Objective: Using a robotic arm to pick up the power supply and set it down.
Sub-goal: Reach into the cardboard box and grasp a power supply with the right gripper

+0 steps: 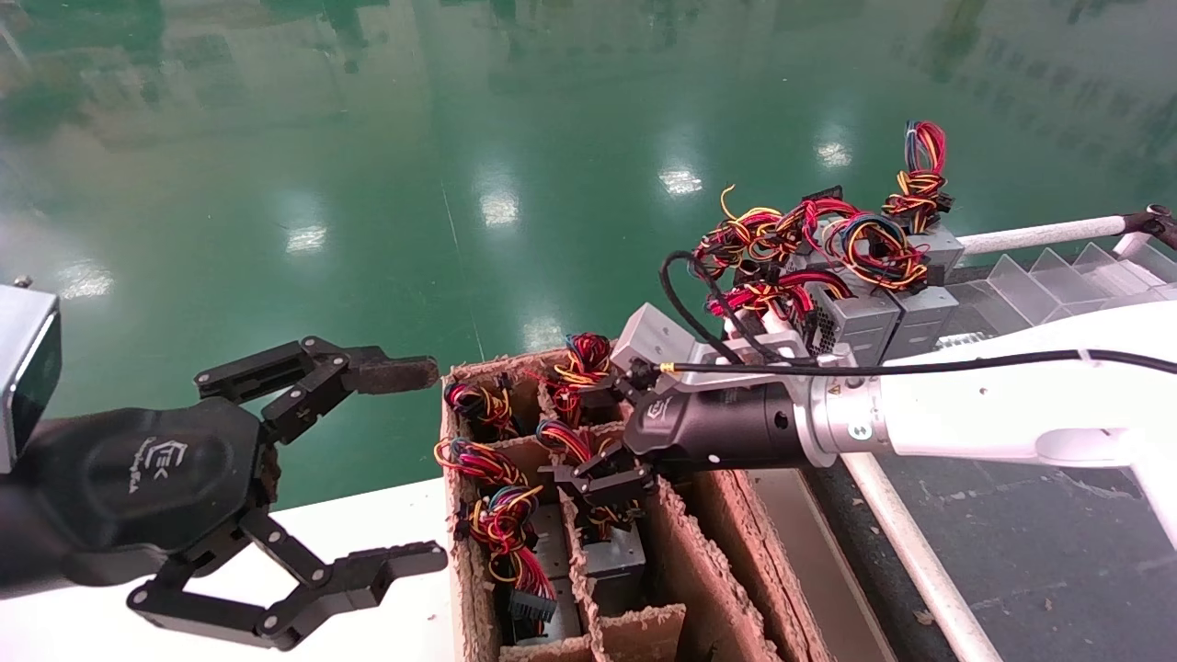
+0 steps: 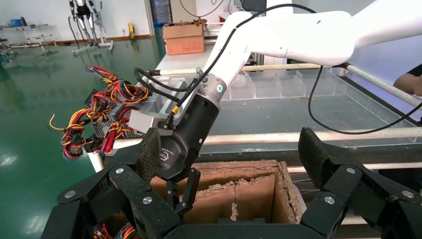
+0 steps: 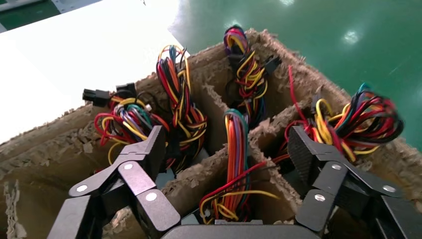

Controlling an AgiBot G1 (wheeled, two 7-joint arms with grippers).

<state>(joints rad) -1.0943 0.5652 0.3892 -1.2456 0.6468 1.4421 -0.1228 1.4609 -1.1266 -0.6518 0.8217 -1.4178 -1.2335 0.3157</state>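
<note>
My right gripper (image 1: pixel 598 492) (image 3: pixel 229 149), on the white robotic arm (image 1: pixel 965 414), hangs open over the middle cells of a divided cardboard box (image 1: pixel 708 552). Its fingers (image 3: pixel 152 149) straddle one cell that holds a power supply (image 1: pixel 614 554). In the right wrist view that unit's upright bundle of red, orange and yellow wires (image 3: pixel 234 144) shows, rising between the jaws without touching them. My left gripper (image 1: pixel 409 464) (image 2: pixel 231 157) hovers wide open and empty beside the box's left wall, one fingertip dusted brown. The left wrist view shows the right gripper (image 2: pixel 181 144) reaching down into the box (image 2: pixel 239 191).
Neighbouring cells hold more power supplies with wire bundles (image 1: pixel 501 524) (image 3: pixel 176 112). Several others are stacked on the dark table at the right (image 1: pixel 864 313) (image 2: pixel 107 124), next to clear plastic dividers (image 1: pixel 1057 276). A white rail (image 1: pixel 919 561) runs along the box's right side, and a white tabletop (image 1: pixel 368 524) lies to its left.
</note>
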